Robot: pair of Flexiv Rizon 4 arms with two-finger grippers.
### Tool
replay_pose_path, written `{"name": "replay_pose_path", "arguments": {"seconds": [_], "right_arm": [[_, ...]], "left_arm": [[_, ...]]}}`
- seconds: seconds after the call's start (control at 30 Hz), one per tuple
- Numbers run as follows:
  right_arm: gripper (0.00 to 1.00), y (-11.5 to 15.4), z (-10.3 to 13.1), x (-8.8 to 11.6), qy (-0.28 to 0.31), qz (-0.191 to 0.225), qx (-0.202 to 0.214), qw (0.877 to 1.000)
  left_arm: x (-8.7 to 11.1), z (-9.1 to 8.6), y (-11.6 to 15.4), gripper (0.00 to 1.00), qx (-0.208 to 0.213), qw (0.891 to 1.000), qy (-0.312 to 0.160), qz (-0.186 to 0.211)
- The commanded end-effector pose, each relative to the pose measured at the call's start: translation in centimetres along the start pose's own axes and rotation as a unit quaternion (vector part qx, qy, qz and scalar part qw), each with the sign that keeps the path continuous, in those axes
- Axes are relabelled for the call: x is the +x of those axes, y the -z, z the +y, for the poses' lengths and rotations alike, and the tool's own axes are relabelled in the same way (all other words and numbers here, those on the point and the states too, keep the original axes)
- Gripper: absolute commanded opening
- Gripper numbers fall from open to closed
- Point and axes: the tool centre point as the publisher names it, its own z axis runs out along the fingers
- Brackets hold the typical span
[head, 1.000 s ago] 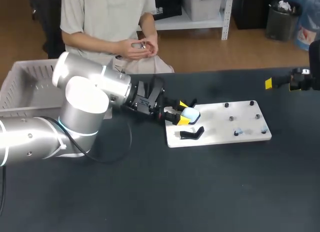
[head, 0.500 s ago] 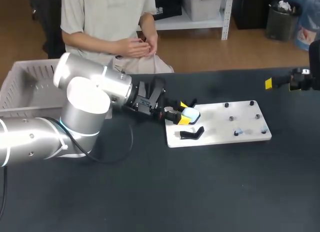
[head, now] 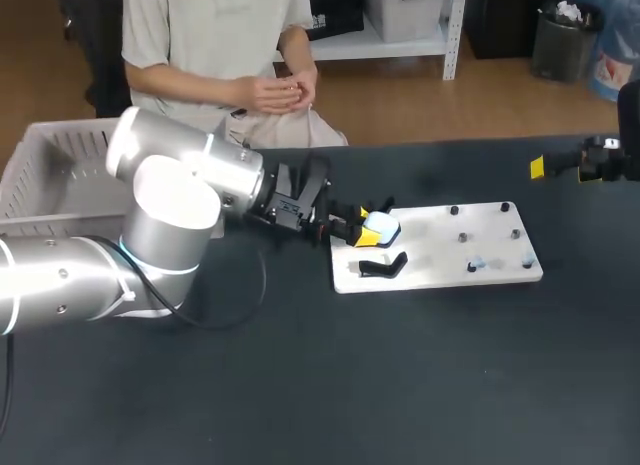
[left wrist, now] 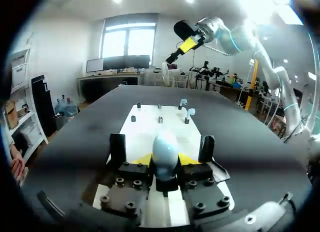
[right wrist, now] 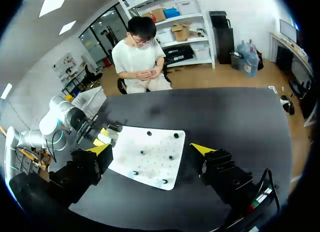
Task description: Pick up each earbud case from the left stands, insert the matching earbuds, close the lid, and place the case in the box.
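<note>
A pale blue earbud case point(head: 381, 225) sits at the left end of the white pegboard point(head: 470, 235). My left gripper point(head: 366, 227) is shut on it; in the left wrist view the case point(left wrist: 165, 149) is pinched between both yellow tips of the left gripper point(left wrist: 165, 159). A black stand point(head: 383, 267) stands bare just in front of the case. Small pale earbuds point(head: 476, 264) rest on pegs near the board's right end, and show ahead of the gripper as earbuds point(left wrist: 185, 107). My right gripper point(right wrist: 150, 152) hangs open over the table's far right, well away from the pegboard point(right wrist: 150, 157).
A white slatted basket point(head: 50, 175) stands at the table's back left, behind my left arm. Several black pegs point(head: 454, 211) stick up from the board. The dark tabletop point(head: 400, 375) stretches in front of the board.
My left gripper's fingers have drawn in onto the earbud case. The right arm has not moved.
</note>
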Motion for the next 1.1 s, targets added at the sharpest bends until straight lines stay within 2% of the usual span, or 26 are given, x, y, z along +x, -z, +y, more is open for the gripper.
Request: {"name": "replay_pose_path", "arguments": {"seconds": [0.03, 0.1, 0.37, 0.73, 0.9, 1.1], "right_arm": [[1.00, 0.0, -0.1, 0.0, 0.000, 0.001, -0.001, 1.000], [1.00, 0.0, -0.1, 0.0, 0.000, 0.001, -0.001, 1.000], [1.00, 0.0, -0.1, 0.0, 0.000, 0.001, -0.001, 1.000], [1.00, 0.0, -0.1, 0.0, 0.000, 0.001, -0.001, 1.000], [1.00, 0.0, -0.1, 0.0, 0.000, 0.001, -0.001, 1.000], [1.00, 0.0, -0.1, 0.0, 0.000, 0.001, -0.001, 1.000]], "left_arm": [[0.0, -0.5, 0.2, 0.19, -0.004, 1.000, -0.003, -0.004], [-0.1, -0.7, 0.4, 0.00, -0.004, 1.000, -0.003, -0.007], [-2.9, -2.2, 3.2, 0.00, -0.004, 0.998, -0.025, -0.053], [-9.1, -5.8, 6.3, 0.00, -0.019, 0.985, -0.087, -0.148], [-10.2, -7.2, 7.1, 0.00, -0.021, 0.980, -0.108, -0.168], [-11.0, -7.9, 9.0, 0.00, -0.024, 0.978, -0.103, -0.177]]}}
